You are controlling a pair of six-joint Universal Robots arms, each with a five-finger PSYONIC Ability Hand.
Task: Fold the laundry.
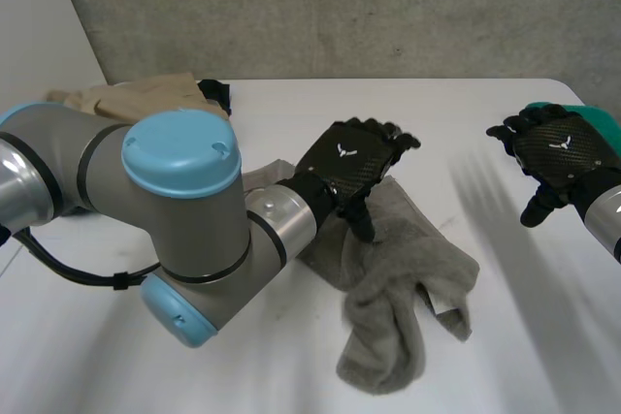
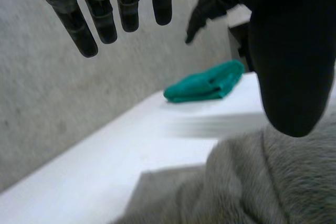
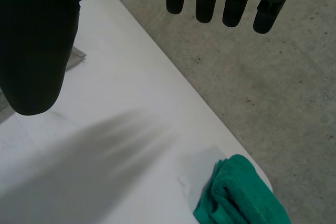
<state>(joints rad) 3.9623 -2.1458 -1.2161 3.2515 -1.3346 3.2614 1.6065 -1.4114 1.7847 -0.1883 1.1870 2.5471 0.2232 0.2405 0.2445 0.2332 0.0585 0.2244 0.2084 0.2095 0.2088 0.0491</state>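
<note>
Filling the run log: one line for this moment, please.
left hand: open, over crumpled grey cloth | right hand: open, above table near green cloth | tan cloth: far-left corner

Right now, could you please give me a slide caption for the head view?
Left hand open over a crumpled grey towel; right hand open above the table beside a green cloth.

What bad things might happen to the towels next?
1. The grey towel lies bunched up, and the open left hand is above it with no clear corner at its fingertips. A grab from here would probably lift a lump and give a messy fold.
2. The green cloth sits right at the edge of the table, near the open right hand. A careless sweep might knock it off.
</note>
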